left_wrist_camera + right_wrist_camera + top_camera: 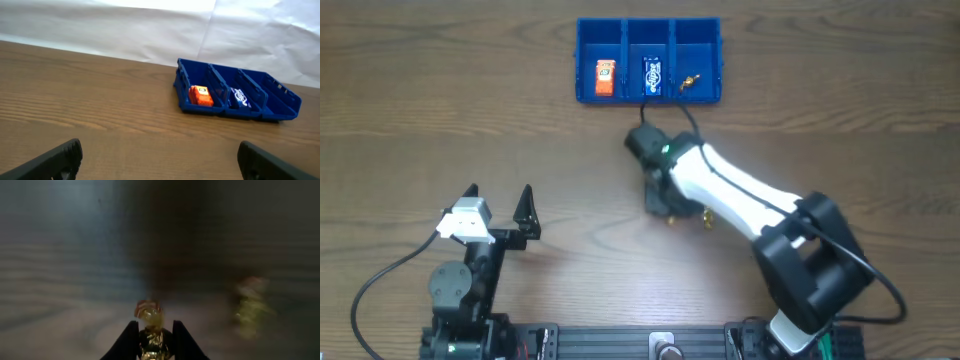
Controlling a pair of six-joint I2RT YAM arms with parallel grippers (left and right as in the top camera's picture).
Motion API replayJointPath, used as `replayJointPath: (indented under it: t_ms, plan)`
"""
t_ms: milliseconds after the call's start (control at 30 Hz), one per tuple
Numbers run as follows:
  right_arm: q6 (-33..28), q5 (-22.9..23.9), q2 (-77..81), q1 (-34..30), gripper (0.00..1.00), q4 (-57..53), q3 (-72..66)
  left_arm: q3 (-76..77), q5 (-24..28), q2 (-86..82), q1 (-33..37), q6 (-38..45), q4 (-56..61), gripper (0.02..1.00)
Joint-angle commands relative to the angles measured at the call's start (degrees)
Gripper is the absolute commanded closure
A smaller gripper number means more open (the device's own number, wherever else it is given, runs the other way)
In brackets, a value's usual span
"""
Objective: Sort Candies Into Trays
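- left tool (498,198) is sitting near left, fingers apart, holding nothing; best leaving it parked.
- right tool (153,329) is pointing down at mid worktop (440,120), fingers pressing on both sides of a gold candy (150,316); looks clamped.
- second gold candy (706,216) is lying just right of it, so I'd be lifting straight up to avoid dragging it.
- wrapper is looking crinkly, probably slippery; worth confirming the grip is holding before travelling.
- tray (648,23) is sitting far centre: orange candy (605,78) in left bin, blue candy (653,76) in middle, binned gold candy (691,81) in right.
- I'm judging the right bin as the target; release low, inside its walls.
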Motion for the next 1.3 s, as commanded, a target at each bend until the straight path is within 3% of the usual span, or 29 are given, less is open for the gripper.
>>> replayJointPath:
  t_ms: [33, 367, 900, 1067, 1133, 1167, 1233, 1267, 1300]
  plan:
    - [-7.04, 8.90, -1.75, -7.23, 0.936, -6.84, 19.91, -1.05, 1.03, -0.37, 0.22, 0.61, -2.03, 0.020]
    - [-18.38, 9.14, 16.00, -18.25, 0.936, -7.13, 53.68, -1.05, 1.03, -0.37, 0.22, 0.61, -2.01, 0.020]
    - [-18.71, 8.96, 28.30, -20.31, 0.866, 0.02, 54.40, -1.05, 1.03, -0.37, 0.22, 0.61, -2.01, 0.020]
    - [-18.73, 8.98, 28.26, -20.39, 0.678, -0.11, 54.40, -1.05, 1.03, -0.37, 0.22, 0.61, -2.01, 0.020]
    - [-18.73, 8.94, 27.58, -20.39, 0.492, -0.09, 54.42, -1.05, 1.03, -0.37, 0.22, 0.61, -2.01, 0.023]
    - [-18.73, 8.96, 27.15, -20.39, 0.303, -0.11, 54.42, -1.05, 1.03, -0.37, 0.22, 0.61, -2.01, 0.020]
    - [-18.75, 8.96, 25.51, -20.39, 0.069, -0.42, 54.42, -1.05, 1.03, -0.37, 0.22, 0.61, -2.01, 0.020]
    - [-19.06, 8.90, 23.87, -20.41, 0.003, -0.74, 54.42, -1.05, 1.03, -0.37, 0.22, 0.61, -2.01, 0.020]
    - [-19.76, 8.68, 22.75, -20.41, 0.003, -1.01, 54.40, -1.05, 1.03, -0.37, 0.22, 0.61, -2.01, 0.020]
